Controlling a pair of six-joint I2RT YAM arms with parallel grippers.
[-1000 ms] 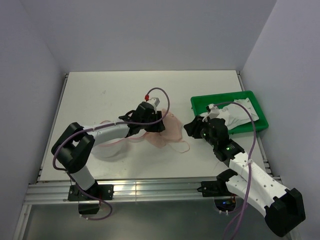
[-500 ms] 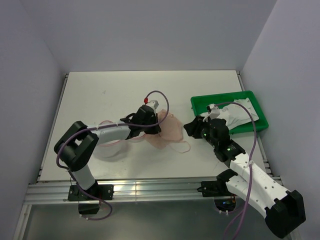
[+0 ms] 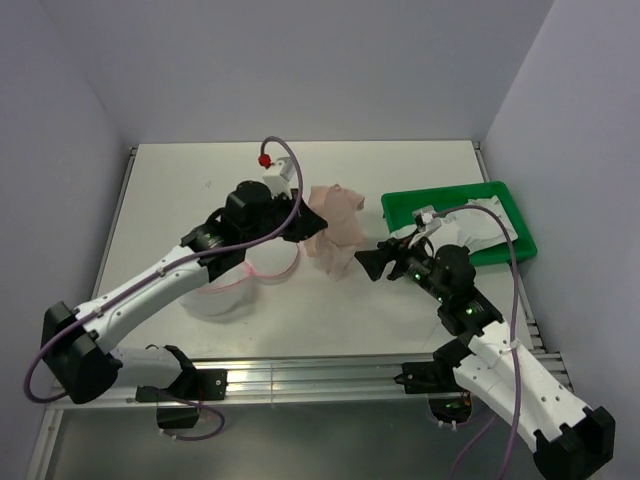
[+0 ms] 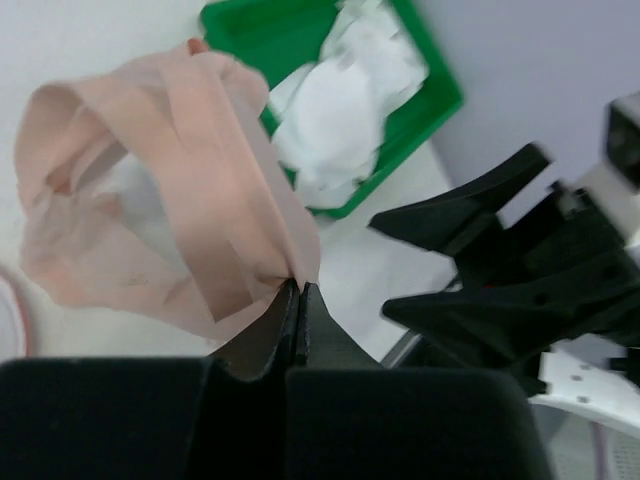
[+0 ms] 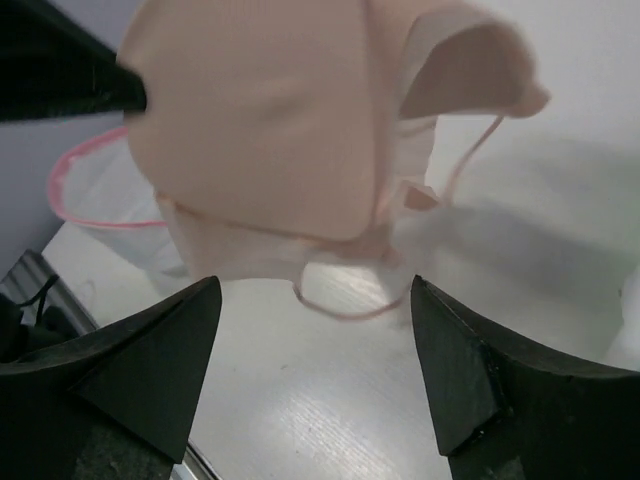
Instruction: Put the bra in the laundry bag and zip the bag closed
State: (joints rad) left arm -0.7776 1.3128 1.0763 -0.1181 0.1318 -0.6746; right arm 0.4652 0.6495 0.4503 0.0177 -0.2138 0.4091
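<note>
The left gripper (image 4: 298,292) is squeezing a fold of the bra (image 4: 150,220) between jaws pressed fully together. The garment is hanging from that pinch in front of and below the fingertips, its cups bunching and a thin strap dangling. A second ago this claw was pressing low at the edge of the bra, which was lying spread on the table (image 3: 180,190). Now the arm is reaching up and outward and the fabric is swinging clear of the surface, so the pick-up appears to be holding.

Behind and beneath the claw, under its own forearm, the laundry bag (image 3: 228,292) is sitting with its pink rim showing; the lifted bra is not yet over it. Past the hanging fabric, the right gripper (image 3: 370,262) is facing it with jaws spread wide, gripping nothing. Farther beyond, the green tray (image 3: 400,208) is holding white cloth (image 4: 340,100).

Taking hold of the bra with the right gripper too is probably the next call, before it goes over the bag mouth, with the loose strap likely to snag the rim.
</note>
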